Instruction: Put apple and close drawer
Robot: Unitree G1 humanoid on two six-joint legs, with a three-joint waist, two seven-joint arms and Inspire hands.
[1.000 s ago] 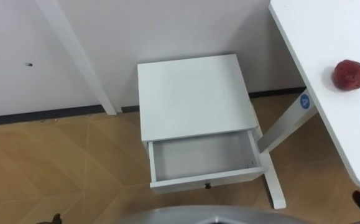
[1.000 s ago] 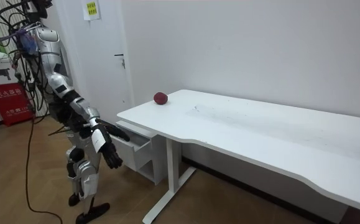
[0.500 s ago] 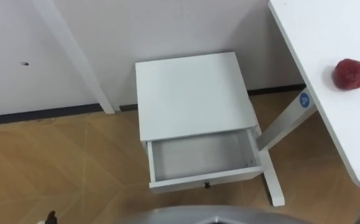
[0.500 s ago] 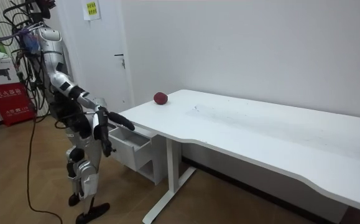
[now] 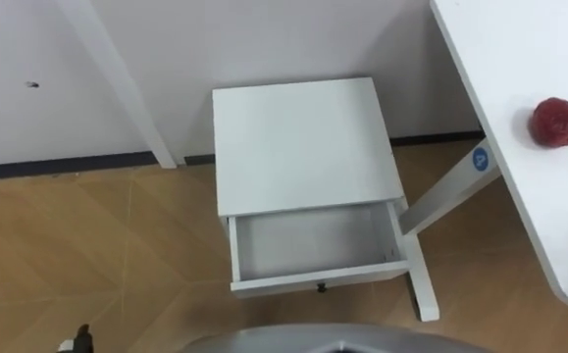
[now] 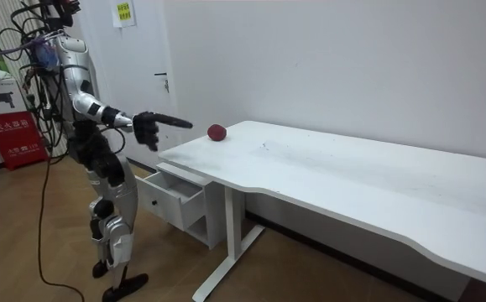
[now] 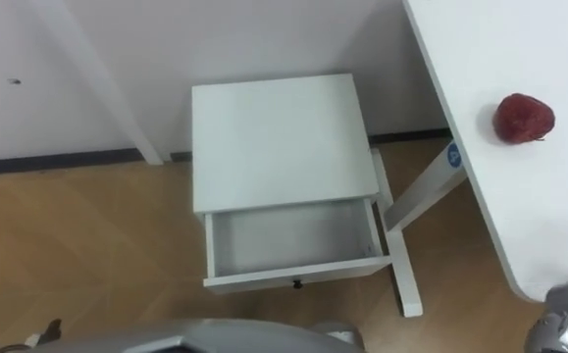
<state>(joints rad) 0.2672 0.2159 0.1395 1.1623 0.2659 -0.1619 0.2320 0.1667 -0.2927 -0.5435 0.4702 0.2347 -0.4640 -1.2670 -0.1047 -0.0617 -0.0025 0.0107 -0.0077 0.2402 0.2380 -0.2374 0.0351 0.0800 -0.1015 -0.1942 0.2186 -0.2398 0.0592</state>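
The drawer (image 5: 313,247) is pulled out and has nothing in it. The right hand (image 6: 150,127) is up in the air, fingers straight, holding nothing. Farther off, the apple (image 5: 560,122) sits on the white table (image 5: 499,59).

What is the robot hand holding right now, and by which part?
Right robot hand: nothing; it is raised, open and empty, short of the apple lying on the white table. Left robot hand: cannot tell.
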